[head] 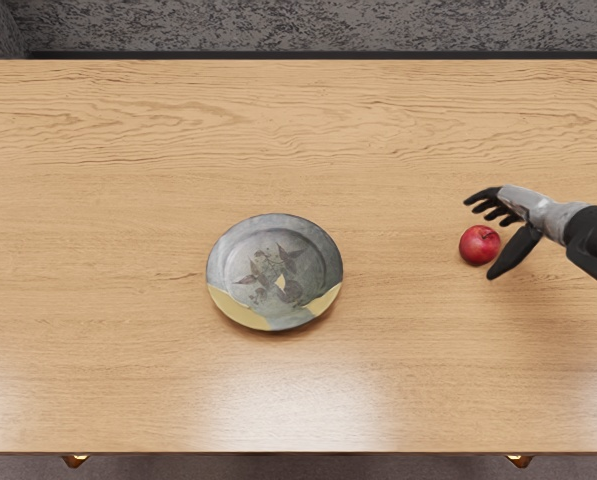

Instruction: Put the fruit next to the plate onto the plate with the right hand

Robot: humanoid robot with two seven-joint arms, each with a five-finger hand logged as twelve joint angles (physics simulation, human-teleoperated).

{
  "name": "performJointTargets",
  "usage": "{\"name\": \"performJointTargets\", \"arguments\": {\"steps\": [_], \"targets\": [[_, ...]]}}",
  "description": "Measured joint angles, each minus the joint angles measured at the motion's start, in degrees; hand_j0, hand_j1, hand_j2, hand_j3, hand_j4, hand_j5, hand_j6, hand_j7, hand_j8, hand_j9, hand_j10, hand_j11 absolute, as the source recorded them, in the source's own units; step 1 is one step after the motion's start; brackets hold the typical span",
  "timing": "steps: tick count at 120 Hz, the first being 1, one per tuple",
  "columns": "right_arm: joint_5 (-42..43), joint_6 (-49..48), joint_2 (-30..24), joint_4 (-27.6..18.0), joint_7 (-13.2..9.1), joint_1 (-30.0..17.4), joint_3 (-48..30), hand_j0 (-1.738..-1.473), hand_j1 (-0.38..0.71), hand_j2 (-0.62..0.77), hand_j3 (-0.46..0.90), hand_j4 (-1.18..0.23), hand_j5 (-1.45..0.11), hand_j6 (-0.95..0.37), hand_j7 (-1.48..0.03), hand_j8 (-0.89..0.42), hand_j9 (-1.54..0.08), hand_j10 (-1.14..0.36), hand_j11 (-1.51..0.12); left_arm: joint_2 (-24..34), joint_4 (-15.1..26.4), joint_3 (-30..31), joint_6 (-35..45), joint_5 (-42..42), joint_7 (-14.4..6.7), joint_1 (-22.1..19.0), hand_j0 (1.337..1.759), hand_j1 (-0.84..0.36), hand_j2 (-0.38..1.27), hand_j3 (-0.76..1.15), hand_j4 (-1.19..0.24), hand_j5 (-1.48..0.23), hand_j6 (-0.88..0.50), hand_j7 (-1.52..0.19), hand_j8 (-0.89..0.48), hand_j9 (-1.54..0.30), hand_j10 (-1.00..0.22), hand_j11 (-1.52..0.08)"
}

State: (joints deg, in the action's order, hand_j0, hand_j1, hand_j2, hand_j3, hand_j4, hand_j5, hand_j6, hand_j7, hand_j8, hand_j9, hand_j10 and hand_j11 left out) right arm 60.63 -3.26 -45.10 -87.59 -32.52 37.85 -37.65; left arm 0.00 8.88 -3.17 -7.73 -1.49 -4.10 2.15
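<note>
From the head view, a wooden table (128, 150) fills the frame. A grey plate (274, 271) with a yellow patch on its near rim sits near the middle. A red fruit (479, 244) lies on the table well to the right of the plate, not on it. The right hand (513, 225) comes in from the right edge, just beside the fruit, its fingers (489, 204) spread apart and holding nothing; the thumb points down by the fruit.
</note>
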Motion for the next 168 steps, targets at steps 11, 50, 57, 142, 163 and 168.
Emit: {"name": "performJointTargets", "arguments": {"steps": [11,50,57,142,163,168], "targets": [[1.0,3.3,0.8,0.8,-0.1,0.0,0.9,-1.658,-0.04,-0.05,0.0,-0.27,-0.34,-0.27,-0.34,-0.27,-0.34,-0.26,-0.34,0.0,0.0,0.0,0.0,0.0,0.0,0.0,1.658,0.07,0.05,0.0,-0.23,-0.3,-0.23,-0.3,-0.23,-0.3,-0.23,-0.3],[5.5,10.3,3.3,1.1,-1.0,0.0,4.6,-1.658,-0.02,-0.05,0.0,-0.28,-0.36,-0.28,-0.36,-0.28,-0.36,-0.28,-0.36,0.0,0.0,0.0,0.0,0.0,0.0,0.0,1.658,0.07,0.05,0.0,-0.23,-0.3,-0.23,-0.3,-0.23,-0.3,-0.23,-0.3],[6.2,11.1,3.8,1.1,-1.3,0.0,5.1,-1.658,-0.02,-0.05,0.0,-0.28,-0.36,-0.29,-0.36,-0.28,-0.36,-0.28,-0.36,0.0,0.0,0.0,0.0,0.0,0.0,0.0,1.658,0.07,0.05,0.0,-0.23,-0.3,-0.23,-0.3,-0.23,-0.3,-0.23,-0.3],[8.5,17.1,5.7,3.5,-1.9,0.1,9.5,-1.658,0.08,-0.07,0.0,-0.36,-0.47,-0.37,-0.47,-0.37,-0.47,-0.36,-0.47,0.0,0.0,0.0,0.0,0.0,0.0,0.0,1.658,0.07,0.05,0.0,-0.23,-0.3,-0.23,-0.3,-0.23,-0.3,-0.23,-0.3],[8.5,17.6,6.0,3.6,-1.9,0.1,9.6,-1.658,0.13,-0.06,0.0,-0.41,-0.53,-0.41,-0.53,-0.41,-0.53,-0.38,-0.48,0.0,0.0,0.0,0.0,0.0,0.0,0.0,1.658,0.07,0.05,0.0,-0.23,-0.3,-0.23,-0.3,-0.23,-0.3,-0.23,-0.3],[8.5,17.6,6.1,3.6,-2.0,0.2,9.6,-1.658,0.14,-0.06,0.0,-0.42,-0.54,-0.42,-0.54,-0.42,-0.54,-0.39,-0.48,0.0,0.0,0.0,0.0,0.0,0.0,0.0,1.658,0.07,0.05,0.0,-0.23,-0.3,-0.23,-0.3,-0.23,-0.3,-0.23,-0.3]]}}
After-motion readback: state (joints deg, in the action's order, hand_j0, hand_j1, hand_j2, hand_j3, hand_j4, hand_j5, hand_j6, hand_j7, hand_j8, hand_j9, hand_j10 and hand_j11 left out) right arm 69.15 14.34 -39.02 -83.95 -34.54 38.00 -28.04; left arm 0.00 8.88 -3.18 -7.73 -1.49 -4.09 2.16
